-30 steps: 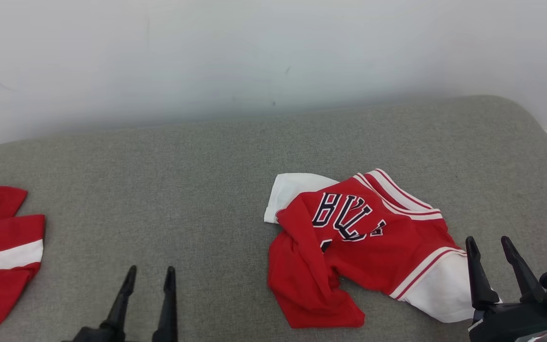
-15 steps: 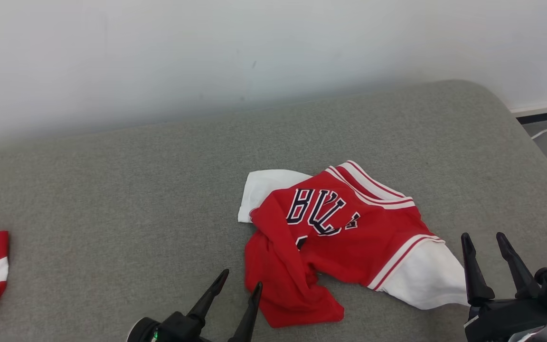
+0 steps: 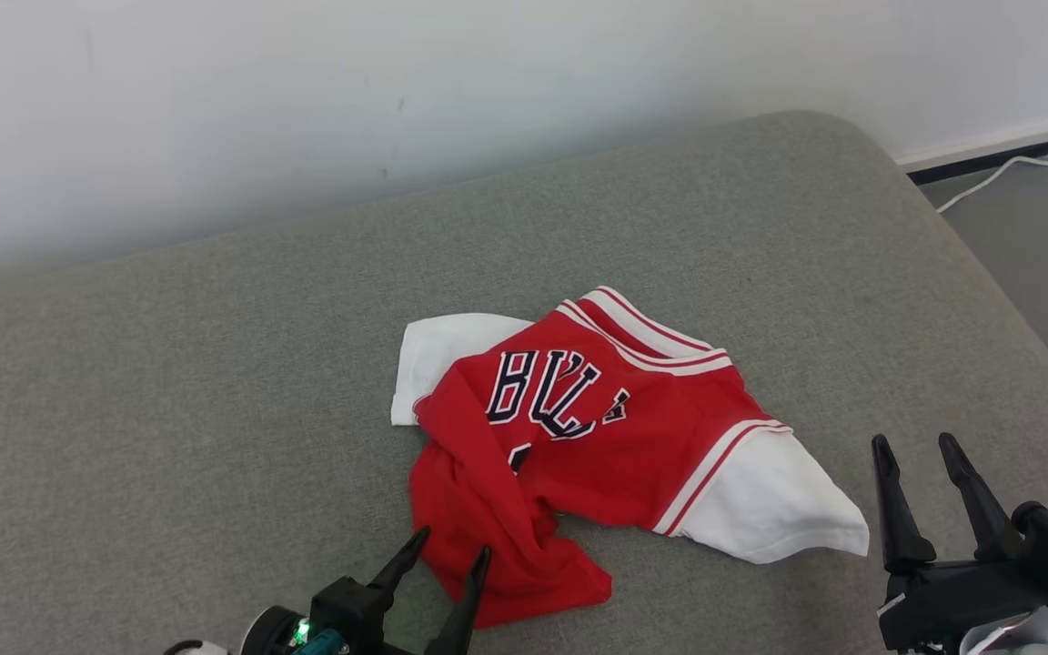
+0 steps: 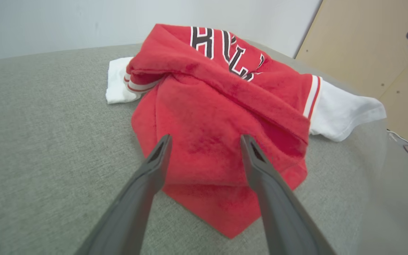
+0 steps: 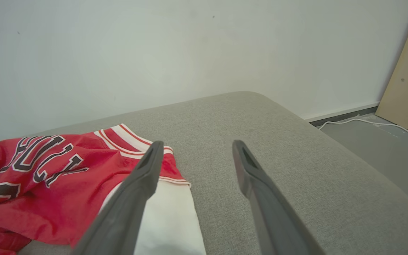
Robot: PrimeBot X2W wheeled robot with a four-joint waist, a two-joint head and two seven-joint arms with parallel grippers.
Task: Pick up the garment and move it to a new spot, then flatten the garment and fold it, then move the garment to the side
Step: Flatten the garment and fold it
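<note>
left gripper (image 3: 453,539): two long dark fingers spread wide, holding nothing; the tips sit at the near red edge of the garment, and whether they touch it cannot be told
garment (image 3: 579,428): crumpled red basketball jersey with black, white-edged lettering, striped trim and white sleeve parts; heaped on the grey woven cushion (image 3: 215,409), straight ahead of the left gripper's tips, with a red fold between and beyond them in the left wrist view
right gripper (image 3: 911,438): fingers spread wide, empty; a white sleeve end lies just beside its left finger, with bare cushion ahead
beyond the right gripper: plain white wall (image 3: 306,91), and a thin white cable (image 3: 1006,168) on the floor off to its right
</note>
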